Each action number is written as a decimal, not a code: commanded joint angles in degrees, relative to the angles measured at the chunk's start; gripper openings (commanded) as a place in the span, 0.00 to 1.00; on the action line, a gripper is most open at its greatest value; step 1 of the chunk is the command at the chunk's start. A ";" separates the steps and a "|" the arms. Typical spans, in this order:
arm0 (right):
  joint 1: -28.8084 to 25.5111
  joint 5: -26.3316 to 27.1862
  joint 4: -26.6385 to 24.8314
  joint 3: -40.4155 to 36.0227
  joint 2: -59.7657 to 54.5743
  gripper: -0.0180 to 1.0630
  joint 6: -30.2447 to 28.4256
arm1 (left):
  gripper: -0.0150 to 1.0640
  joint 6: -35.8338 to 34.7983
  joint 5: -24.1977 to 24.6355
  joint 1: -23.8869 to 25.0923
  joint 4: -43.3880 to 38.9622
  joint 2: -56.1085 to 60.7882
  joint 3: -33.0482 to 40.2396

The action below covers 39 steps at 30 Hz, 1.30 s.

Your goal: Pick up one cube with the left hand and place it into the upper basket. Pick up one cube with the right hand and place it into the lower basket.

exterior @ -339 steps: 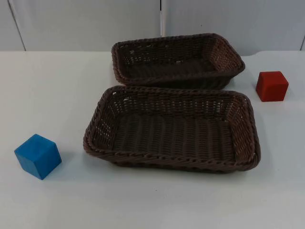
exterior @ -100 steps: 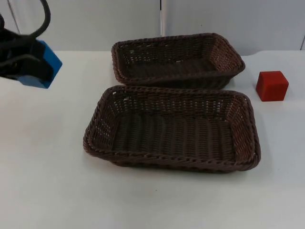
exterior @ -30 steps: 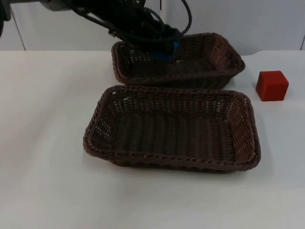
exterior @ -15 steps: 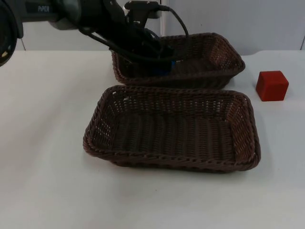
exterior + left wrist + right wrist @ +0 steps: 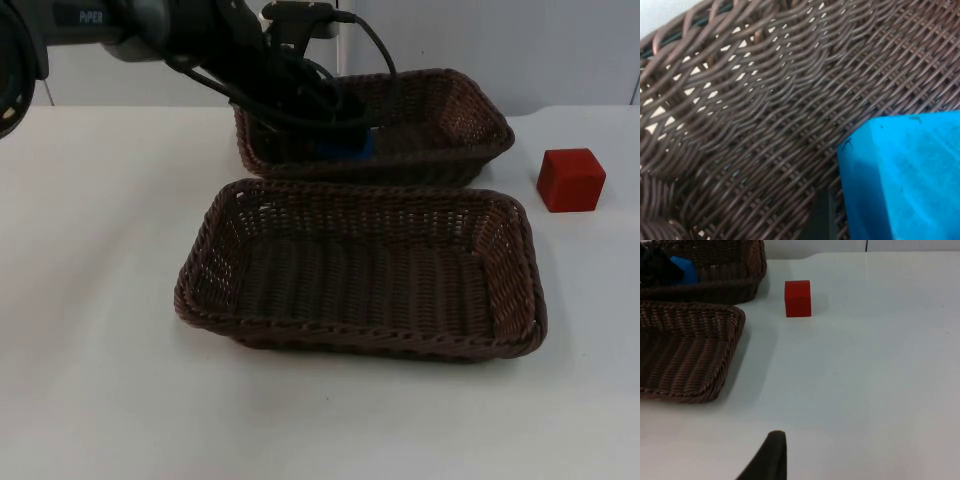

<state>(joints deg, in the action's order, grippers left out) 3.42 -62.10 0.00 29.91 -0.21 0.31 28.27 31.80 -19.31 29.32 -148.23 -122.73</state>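
Observation:
My left gripper [image 5: 338, 132] reaches down into the upper basket [image 5: 470, 110] and is part open, letting go of the blue cube [image 5: 354, 149]. Seen from the left wrist, the blue cube [image 5: 900, 175] sits low against the woven floor of the upper basket [image 5: 750, 110], with a black fingertip [image 5: 823, 218] at its edge. The red cube [image 5: 570, 180] stands on the table to the right of both baskets. The lower basket [image 5: 520, 290] holds nothing. My right gripper [image 5: 771, 456] waits over the table, well short of the red cube [image 5: 798, 298].
The two brown wicker baskets stand close together in the middle of the white table [image 5: 90, 250]. From the right wrist I see the lower basket's corner [image 5: 730, 330] and open table [image 5: 880, 365] around the red cube. A grey wall runs behind.
The left arm carried the blue cube from the table's left side up and over into the upper basket. In the last half second the cube has sunk slightly lower. The red cube stays put.

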 commanded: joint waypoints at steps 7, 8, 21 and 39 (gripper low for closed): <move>-0.26 0.33 0.00 -0.36 0.21 0.99 0.06 | 0.68 -0.14 2.67 0.06 -0.52 1.75 -0.36; -0.26 0.33 0.00 -0.36 0.21 0.99 0.06 | 0.68 -0.14 2.67 0.06 -0.52 1.75 -0.36; -0.26 0.33 0.00 -0.36 0.21 0.99 0.06 | 0.68 -0.29 9.34 0.06 -1.90 13.17 -0.36; -0.26 0.33 0.00 -0.36 0.21 0.99 0.06 | 0.68 -2.02 18.77 0.06 -2.78 26.34 -0.36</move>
<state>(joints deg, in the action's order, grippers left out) 3.42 -62.10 0.00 29.91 -0.21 0.48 26.60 49.55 -19.31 26.84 -123.03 -122.73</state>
